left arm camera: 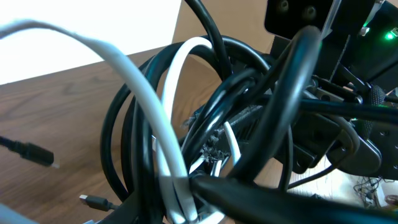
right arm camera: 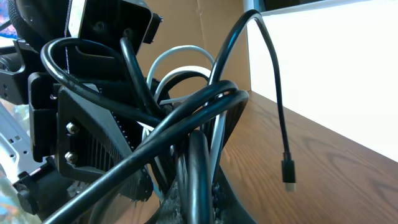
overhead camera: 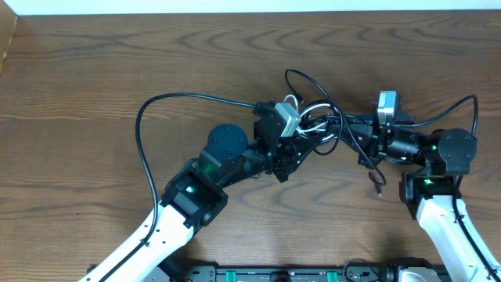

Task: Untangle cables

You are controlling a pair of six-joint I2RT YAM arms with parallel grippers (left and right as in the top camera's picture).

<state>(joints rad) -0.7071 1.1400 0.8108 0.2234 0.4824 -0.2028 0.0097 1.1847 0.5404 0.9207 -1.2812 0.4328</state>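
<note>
Hard against the left wrist lens, the white cable arcs over and down through a thick coil of black cables, so close that they hide that gripper's own fingers. The whole knot of cables hangs between the two end effectors, raised off the table rather than lying on it. That looks deliberate: lifted, the loops open out and loose ends can drop clear. One such end, a black plug, dangles free to one side of the right gripper, away from the coil. Another plug end shows low beside the left gripper; I cannot tell whether it rests on the wood or hangs.

The left gripper is buried in the near side of the bundle. Its jaws are part open; whether they are pinching a strand I cannot tell, since cords cover them in every view. The right gripper faces it from the opposite side, jaws closed, with black strands converging just in front of it. It probably pins one, though the contact is hidden. The arms look set to draw the knot apart between them, and the job seems far from done: white and black loops thread through one another.
</note>
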